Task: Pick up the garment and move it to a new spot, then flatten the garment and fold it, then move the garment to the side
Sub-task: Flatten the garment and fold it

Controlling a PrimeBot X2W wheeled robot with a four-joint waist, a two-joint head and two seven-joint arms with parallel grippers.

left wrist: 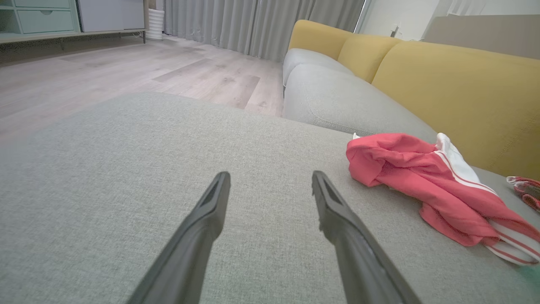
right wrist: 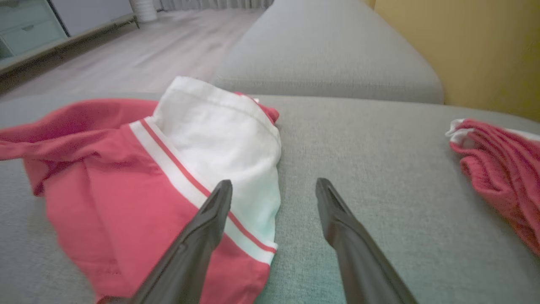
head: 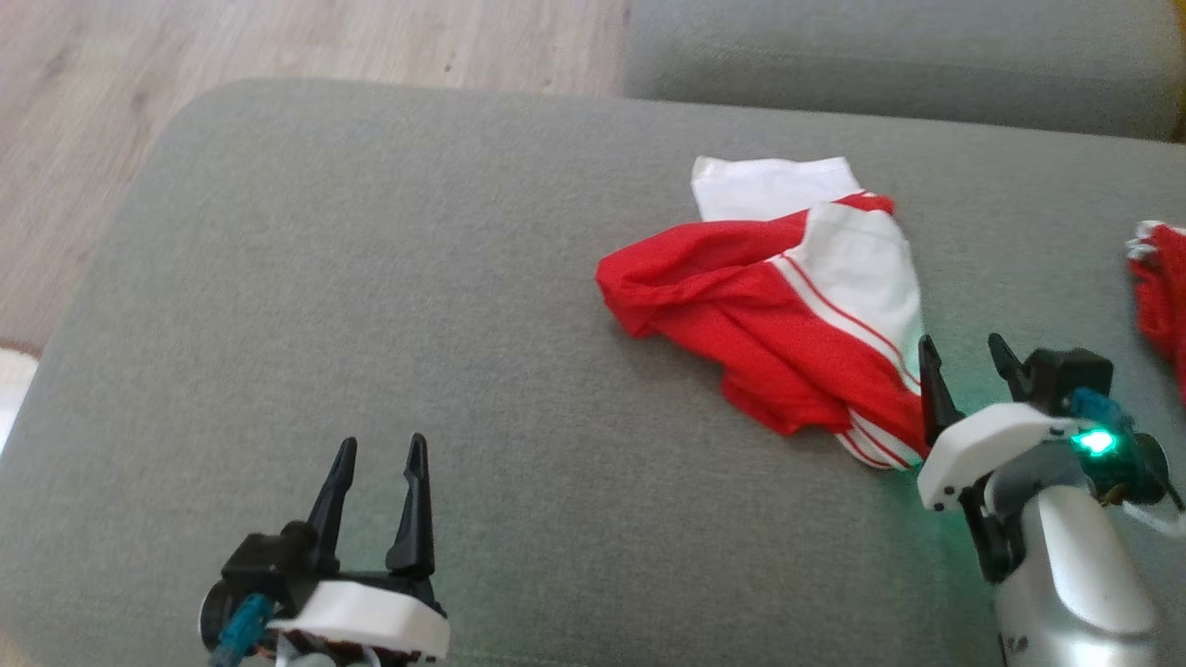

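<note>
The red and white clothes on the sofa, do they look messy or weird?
Yes, messy. The red and white garment lies crumpled on the grey cushion, bunched at one end with a white part folded over, not flat. Another rumpled red piece lies apart from it, further right. Nothing looks torn or spilled.

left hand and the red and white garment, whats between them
Only bare grey cushion separates the left hand from the garment, clear in the head view.
</note>
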